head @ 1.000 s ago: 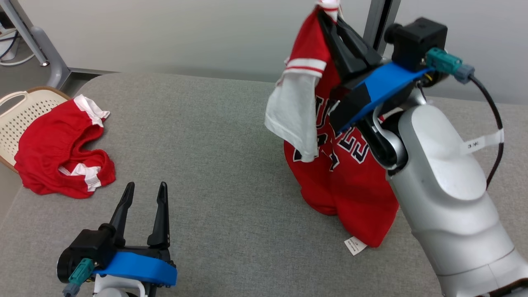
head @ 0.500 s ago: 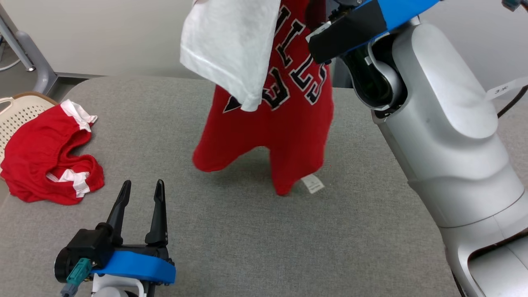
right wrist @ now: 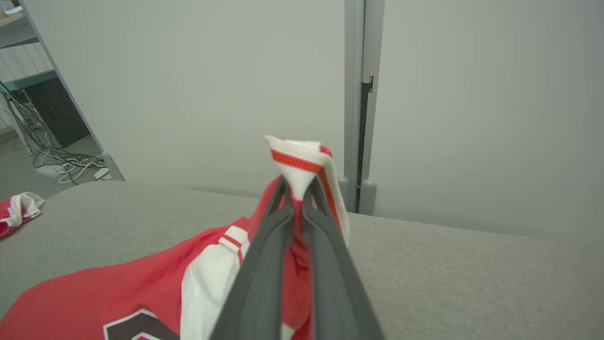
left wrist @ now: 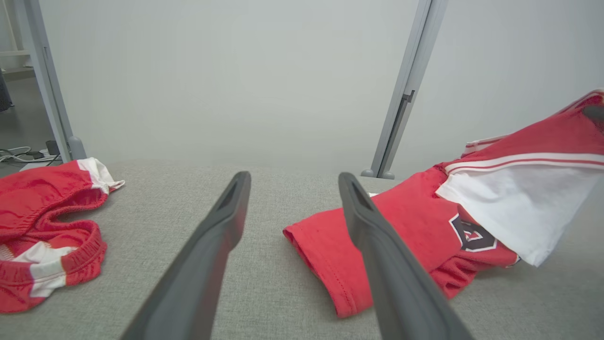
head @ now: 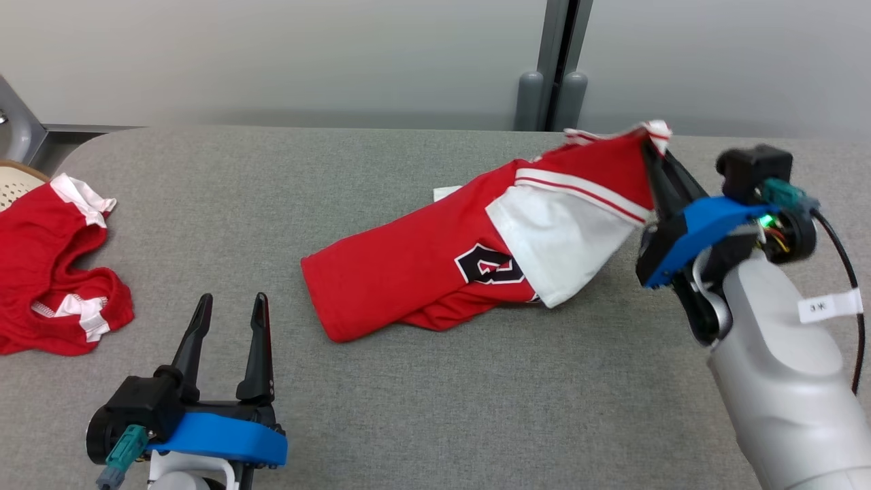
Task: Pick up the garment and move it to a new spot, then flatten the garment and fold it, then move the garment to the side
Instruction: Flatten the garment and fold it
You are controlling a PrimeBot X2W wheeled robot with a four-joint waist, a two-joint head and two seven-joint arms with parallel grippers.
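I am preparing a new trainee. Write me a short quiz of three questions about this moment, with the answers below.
1. True or false: the right gripper is shut on a corner of the red jersey.
2. Fill in: the jaws of the left gripper are ____.
3. The lower end of the jersey: A) hangs free in the air; B) rests on the grey table; C) drapes over the left gripper.

Key: 1 true; 2 open; 3 B.
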